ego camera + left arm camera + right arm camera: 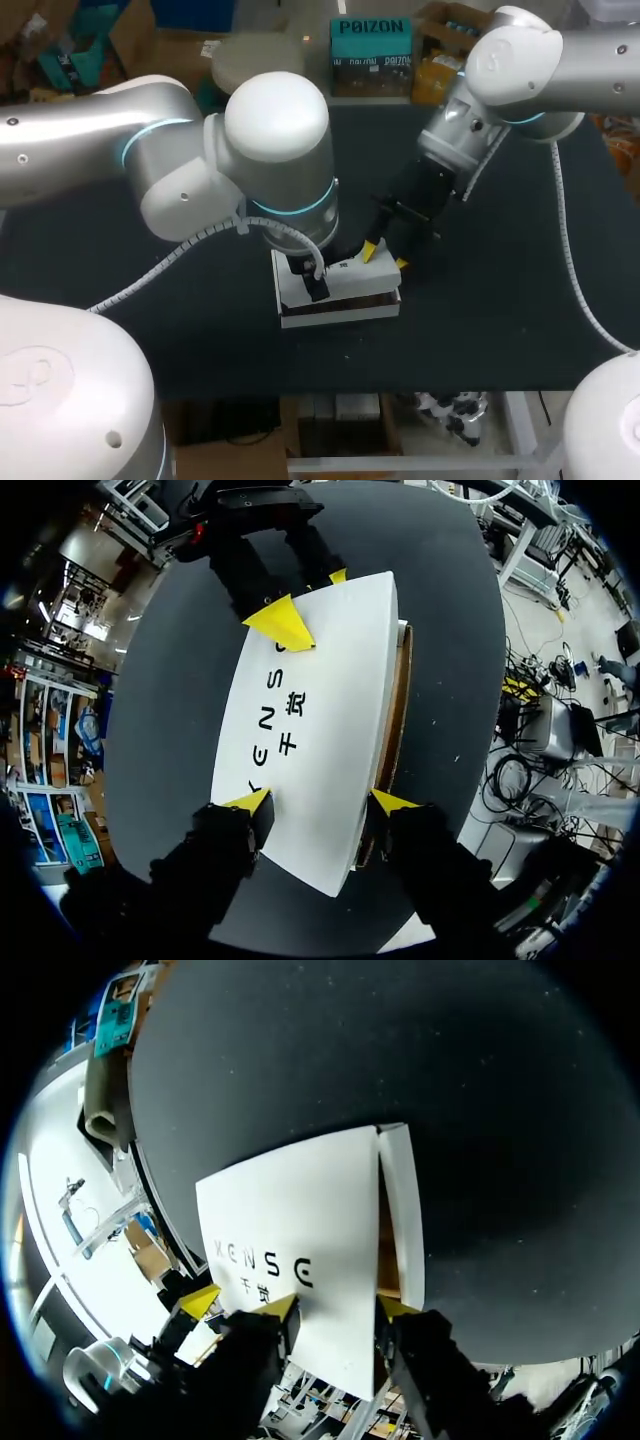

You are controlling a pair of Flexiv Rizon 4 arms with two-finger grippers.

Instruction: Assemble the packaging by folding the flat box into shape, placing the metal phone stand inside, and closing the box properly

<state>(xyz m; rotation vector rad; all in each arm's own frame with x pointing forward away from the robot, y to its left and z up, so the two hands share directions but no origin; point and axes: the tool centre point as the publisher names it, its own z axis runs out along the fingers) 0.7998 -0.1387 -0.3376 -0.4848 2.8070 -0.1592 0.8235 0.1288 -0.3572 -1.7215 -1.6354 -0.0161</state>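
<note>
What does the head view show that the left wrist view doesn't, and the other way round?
Only the head view shows both whole arms, left arm and right arm, meeting mid-table. Only the left wrist view shows the black print running along the lid. Both show the white box, the dark table and the right arm's yellow fingertip on the lid.

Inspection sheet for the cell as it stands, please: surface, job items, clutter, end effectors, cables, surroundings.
surface: black table.
job's things: white box mid-table, folded up, lid down, brown gap along one side; phone stand not visible.
clutter: nothing seen.
end effectors: left end effector at one end of the box, right end effector at the other; grip unclear.
cables: white conduit left of the box; white cable over the table's right side.
surroundings: cardboard boxes and a teal box beyond the table, shelving.
</note>
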